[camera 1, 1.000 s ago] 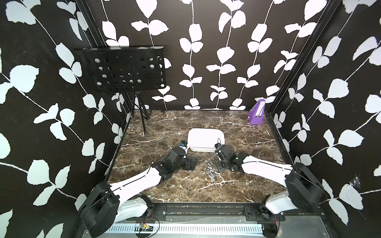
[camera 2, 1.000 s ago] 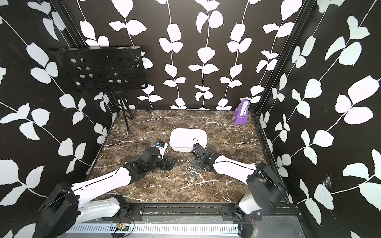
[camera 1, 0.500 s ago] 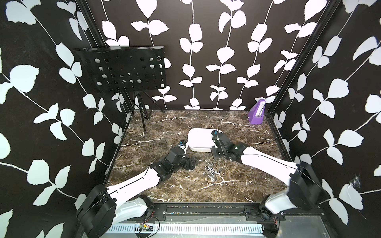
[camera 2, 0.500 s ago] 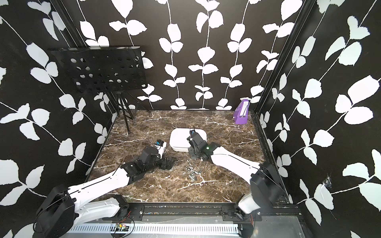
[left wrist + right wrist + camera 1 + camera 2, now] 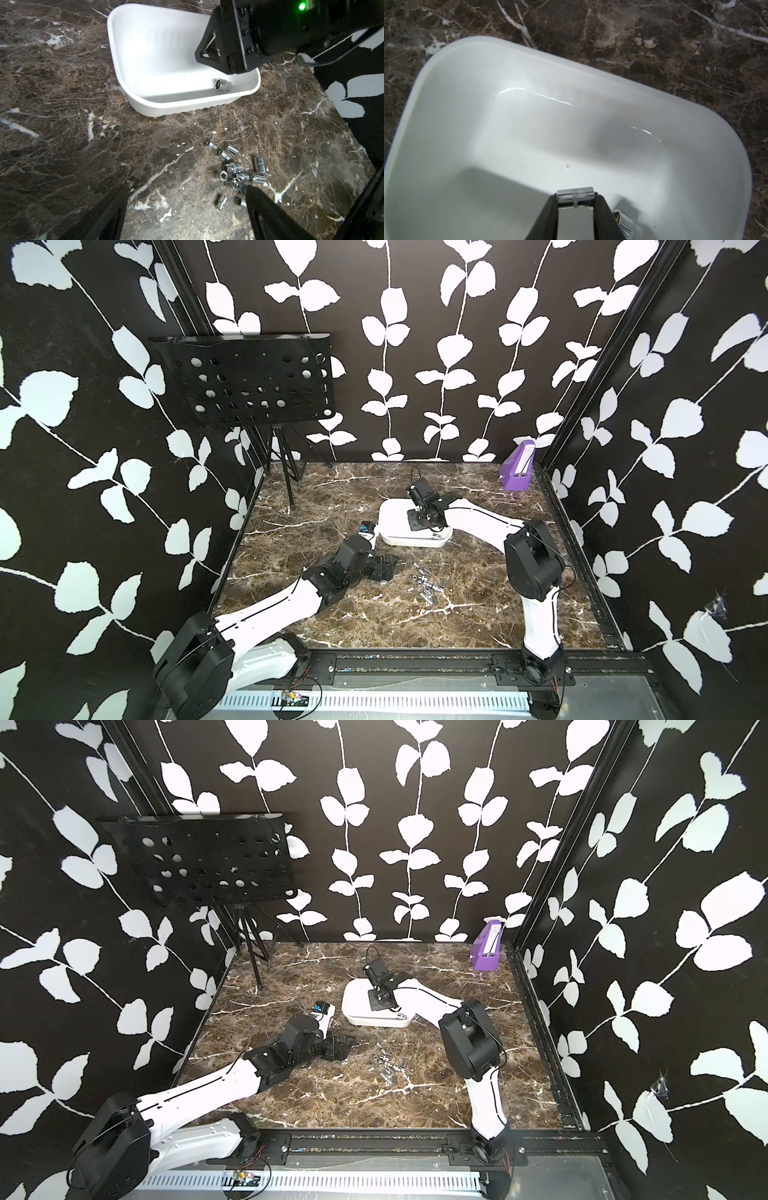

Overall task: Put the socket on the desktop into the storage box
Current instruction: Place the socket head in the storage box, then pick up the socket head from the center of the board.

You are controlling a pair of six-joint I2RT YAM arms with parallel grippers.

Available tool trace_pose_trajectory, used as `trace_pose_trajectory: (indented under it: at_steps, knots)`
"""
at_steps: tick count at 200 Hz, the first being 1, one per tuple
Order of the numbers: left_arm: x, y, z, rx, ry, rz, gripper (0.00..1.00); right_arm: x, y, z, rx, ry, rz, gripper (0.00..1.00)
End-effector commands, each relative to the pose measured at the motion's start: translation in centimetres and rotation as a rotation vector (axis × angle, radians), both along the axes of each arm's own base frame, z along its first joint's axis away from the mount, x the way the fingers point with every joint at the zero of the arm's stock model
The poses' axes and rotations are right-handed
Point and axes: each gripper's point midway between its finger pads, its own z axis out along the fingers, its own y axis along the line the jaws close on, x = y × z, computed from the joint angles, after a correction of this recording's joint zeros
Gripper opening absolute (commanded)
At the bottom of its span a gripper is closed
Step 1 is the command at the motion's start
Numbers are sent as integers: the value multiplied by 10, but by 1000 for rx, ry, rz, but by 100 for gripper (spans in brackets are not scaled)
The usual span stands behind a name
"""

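My right gripper (image 5: 575, 197) hangs over the inside of the white storage box (image 5: 392, 518), shut on a small chrome socket (image 5: 575, 194) held crosswise between its fingertips. A second socket (image 5: 222, 84) lies on the box floor by the near wall. Several more sockets (image 5: 428, 587) lie in a loose pile on the dark marble desktop (image 5: 332, 506), in front of the box. My left gripper (image 5: 185, 191) hangs above the desktop just left of that pile, open, with nothing between its fingers; one fingertip (image 5: 249, 191) hovers near the pile's edge.
A small purple wedge-shaped box (image 5: 517, 472) stands in the back right corner. A black perforated music stand (image 5: 257, 385) on a tripod occupies the back left. Patterned walls close in the left, back and right sides.
My right arm has lifted from the socket pile and swung back over the storage box, carrying a socket. The left arm has barely moved.
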Motion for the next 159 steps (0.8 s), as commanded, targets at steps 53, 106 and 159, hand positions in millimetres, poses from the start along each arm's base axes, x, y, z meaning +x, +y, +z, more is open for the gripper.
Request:
trace_pose_trajectory:
  at_steps: [53,106,159]
  knots:
    - [-1,-1,5,-28,-12,-3,89,2,-3,24,31,13,0,52]
    - [-1,-2,3,-26,-5,-4,89,-75,-47,57,44,-54,41,52]
    - [-1,-1,5,-31,-14,0,89,-177,-99,42,143,-91,30,53]
